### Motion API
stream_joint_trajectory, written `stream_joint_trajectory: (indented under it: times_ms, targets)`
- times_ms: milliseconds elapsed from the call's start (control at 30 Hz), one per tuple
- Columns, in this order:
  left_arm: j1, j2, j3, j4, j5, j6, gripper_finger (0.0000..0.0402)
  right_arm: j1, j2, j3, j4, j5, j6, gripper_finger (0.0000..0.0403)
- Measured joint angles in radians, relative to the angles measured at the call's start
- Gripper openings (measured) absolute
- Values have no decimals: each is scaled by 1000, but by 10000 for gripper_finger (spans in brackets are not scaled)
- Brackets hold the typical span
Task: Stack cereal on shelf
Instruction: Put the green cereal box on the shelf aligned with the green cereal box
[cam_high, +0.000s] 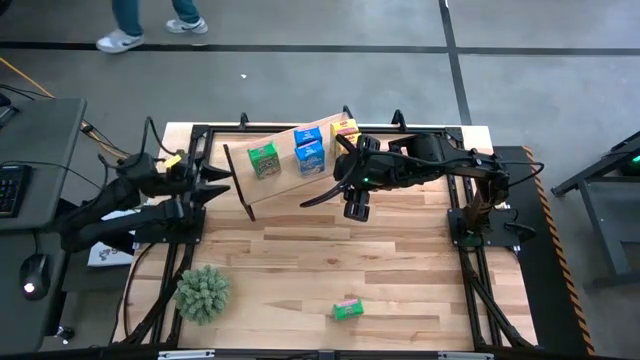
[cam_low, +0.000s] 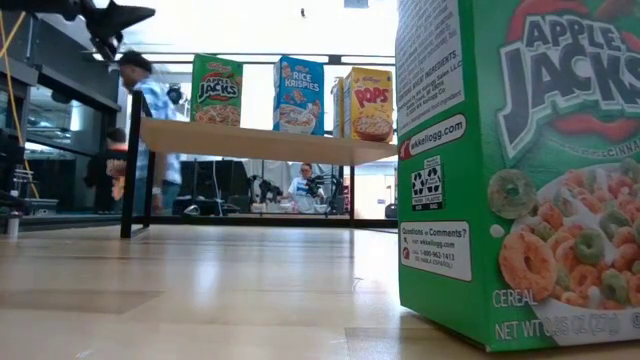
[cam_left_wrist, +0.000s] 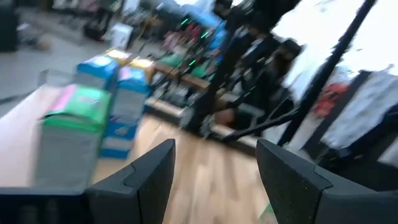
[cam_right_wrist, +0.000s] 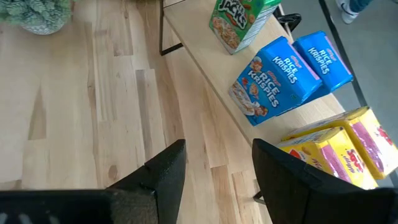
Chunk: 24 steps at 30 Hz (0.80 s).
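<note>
- Wooden shelf (cam_high: 290, 183) near the far edge of the worktop (cam_high: 300, 270), tilted, on thin black legs.
- Five small cereal boxes standing upright on the shelf.
- One green Apple Jacks box (cam_high: 263, 160) toward the left end of the shelf, apart from the others.
- Two blue Rice Krispies boxes (cam_high: 309, 149) near the middle of the shelf, touching each other, one behind the other.
- Two yellow Pops boxes (cam_high: 344, 131) toward the right end of the shelf, side by side, close to the blue ones.
- One more green cereal box (cam_high: 347, 309) far from the shelf, down by the near edge of the worktop, very big and close in the low view (cam_low: 520, 170).
- Right pincer (cam_high: 357, 207) hanging over the worktop just in front of the shelf, close to the blue and yellow boxes, fingers (cam_right_wrist: 165, 171) spread apart, nothing between them.
- Left pincer (cam_high: 222, 183) just off the left end of the shelf, near the green box there, fingers (cam_left_wrist: 146, 177) spread apart too, holding nothing.
- Both pincers well apart from the lone green box.
- Spiky green plant (cam_high: 203, 292) at the near left of the worktop, far from the shelf.
- Feet of a person (cam_high: 150, 30) on the floor beyond the shelf.
</note>
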Motion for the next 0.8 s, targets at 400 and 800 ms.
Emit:
stream_joint_trajectory:
  times_ms: [400, 800]
  targets:
    - [-299, 121, -169, 501, -31, -38, 214, 0, 0, 0, 0, -23, 26, 177]
    - [-629, 475, 82, 479, -470, 313, 214, 16, 25, 1, 0, -173, 56, 177]
